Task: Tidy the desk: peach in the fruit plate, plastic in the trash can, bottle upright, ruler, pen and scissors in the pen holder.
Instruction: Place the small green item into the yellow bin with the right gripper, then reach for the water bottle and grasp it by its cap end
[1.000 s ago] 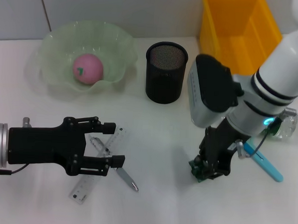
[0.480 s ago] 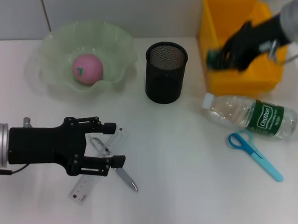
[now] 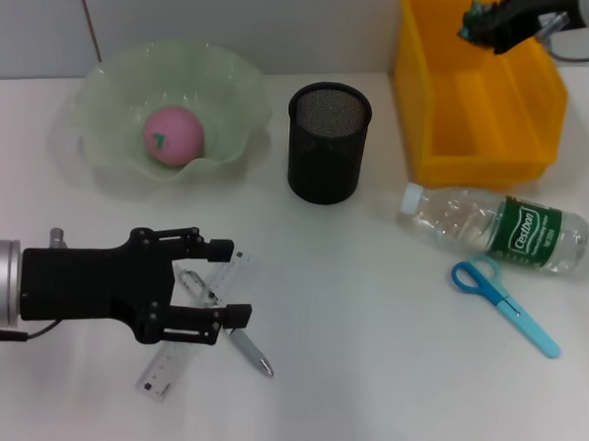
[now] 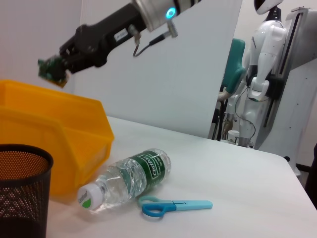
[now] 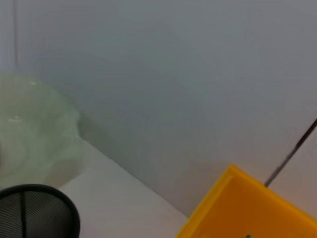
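The pink peach lies in the pale green fruit plate. My right gripper hangs over the far part of the yellow trash can, shut on a small green piece of plastic. The bottle lies on its side on the desk, cap toward the black mesh pen holder. In front of the bottle lie the blue scissors. My left gripper is open low over the clear ruler and the pen, which cross under its fingers.
The pen holder stands between the fruit plate and the trash can, near the desk's back edge. A wall runs behind all three. Another robot stands beyond the desk's far side in the left wrist view.
My right arm has lifted from the desk beside the scissors and swung back over the trash can with the green plastic, uncovering the bottle. The left gripper has not moved.
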Available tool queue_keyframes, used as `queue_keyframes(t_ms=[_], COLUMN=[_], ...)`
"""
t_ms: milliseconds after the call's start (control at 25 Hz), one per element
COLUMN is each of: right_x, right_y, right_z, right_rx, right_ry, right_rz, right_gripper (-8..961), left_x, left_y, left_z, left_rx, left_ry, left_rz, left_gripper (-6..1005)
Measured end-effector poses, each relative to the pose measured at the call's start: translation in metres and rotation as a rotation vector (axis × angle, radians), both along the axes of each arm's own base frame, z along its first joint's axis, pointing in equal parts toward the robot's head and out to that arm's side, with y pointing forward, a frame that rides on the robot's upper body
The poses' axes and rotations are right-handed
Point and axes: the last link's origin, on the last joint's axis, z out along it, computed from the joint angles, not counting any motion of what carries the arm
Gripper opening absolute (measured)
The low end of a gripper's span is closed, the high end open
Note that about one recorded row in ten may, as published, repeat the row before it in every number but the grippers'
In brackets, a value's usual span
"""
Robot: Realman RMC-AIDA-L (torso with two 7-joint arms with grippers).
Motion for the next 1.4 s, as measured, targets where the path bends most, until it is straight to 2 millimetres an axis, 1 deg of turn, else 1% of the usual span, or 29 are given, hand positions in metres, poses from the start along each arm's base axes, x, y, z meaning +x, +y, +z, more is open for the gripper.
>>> queue_keyframes(t_ms=[80, 120, 280, 480, 640, 880, 920, 1000, 1040, 1080, 1120, 1200, 1240, 1280, 1320, 1400], right_x=[0.010, 0.010, 0.020, 0.021, 0.021, 0.023, 0.023, 0.021, 0.016, 0.012, 0.012, 0.003, -0.001, -0.007, -0.007, -0.013], right_y=[0.008, 0.008, 0.016, 0.018, 0.018, 0.017, 0.016, 0.014, 0.008, 0.004, 0.004, -0.008, -0.015, -0.029, -0.029, -0.039], right_z=[-0.011, -0.011, -0.026, -0.031, -0.031, -0.030, -0.029, -0.026, -0.015, -0.007, -0.007, 0.009, 0.016, 0.026, 0.026, 0.035], right_rx=[0.006, 0.006, 0.021, 0.011, 0.012, 0.013, 0.011, 0.002, -0.010, -0.011, -0.011, -0.040, -0.078, -0.163, -0.163, -0.243], right_ry=[0.010, 0.010, 0.017, 0.014, 0.013, 0.013, 0.013, 0.013, 0.014, 0.018, 0.018, 0.036, 0.043, 0.049, 0.049, 0.037], right_rz=[-0.031, -0.031, -0.058, -0.061, -0.061, -0.065, -0.065, -0.061, -0.047, -0.036, -0.036, -0.019, -0.011, -0.009, -0.009, -0.007], right_gripper=[186, 190, 207, 228, 458, 682, 703, 745, 766, 766, 766, 766, 766, 766, 766, 766], left_x=[0.000, 0.000, 0.000, 0.001, 0.001, 0.001, 0.001, 0.001, 0.001, 0.001, 0.001, 0.001, 0.001, 0.001, 0.001, 0.001], left_y=[0.000, 0.000, 0.000, 0.000, 0.000, 0.000, 0.000, 0.000, 0.000, 0.000, 0.000, 0.000, 0.000, 0.000, 0.000, 0.000], left_z=[0.000, 0.000, 0.000, 0.000, 0.000, 0.000, 0.000, 0.000, 0.000, 0.000, 0.000, 0.000, 0.000, 0.000, 0.000, 0.000], left_rx=[0.000, 0.000, 0.000, 0.001, 0.001, 0.002, 0.002, 0.002, 0.002, 0.002, 0.002, 0.002, 0.002, 0.002, 0.003, 0.002], left_ry=[-0.001, -0.001, -0.002, -0.004, -0.004, -0.004, -0.004, -0.004, -0.005, -0.005, -0.005, -0.006, -0.007, -0.007, -0.008, -0.010], left_rz=[0.000, 0.000, 0.000, 0.001, 0.001, 0.000, 0.000, 0.000, 0.000, 0.001, 0.001, 0.002, 0.002, 0.003, 0.004, 0.008], left_gripper=[827, 827, 827, 827, 827, 827, 827, 827, 827, 827, 827, 827, 827, 827, 827, 827])
